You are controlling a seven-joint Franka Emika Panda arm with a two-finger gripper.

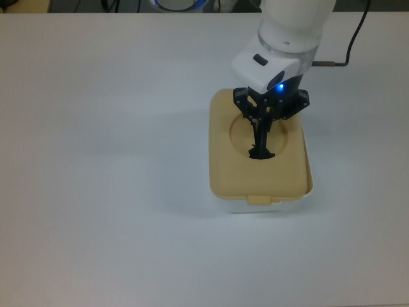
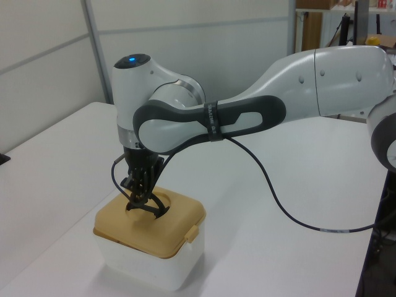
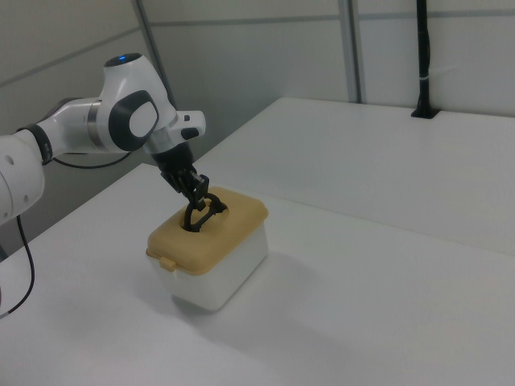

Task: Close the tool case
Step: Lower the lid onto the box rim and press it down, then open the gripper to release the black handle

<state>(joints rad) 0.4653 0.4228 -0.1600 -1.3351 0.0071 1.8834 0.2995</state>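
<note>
the tool case [image 1: 259, 185] stood on the white table [image 1: 102, 160], well apart from every table edge, with bare surface on all sides. its beige lid [image 2: 124, 228] sat over the white tub [image 2: 148, 269]; in the top view a thin strip of tub rim showed along the top view's right and near sides. the gripper [image 1: 261, 144] reached down into the lid's round recess, fingers pinched on the black handle [image 3: 201, 214]. no readable writing appeared on case or arm. the left view showed a black cable [image 2: 278, 198] trailing over the table; the right view showed the lid's latch tab [image 3: 167, 263].
</note>
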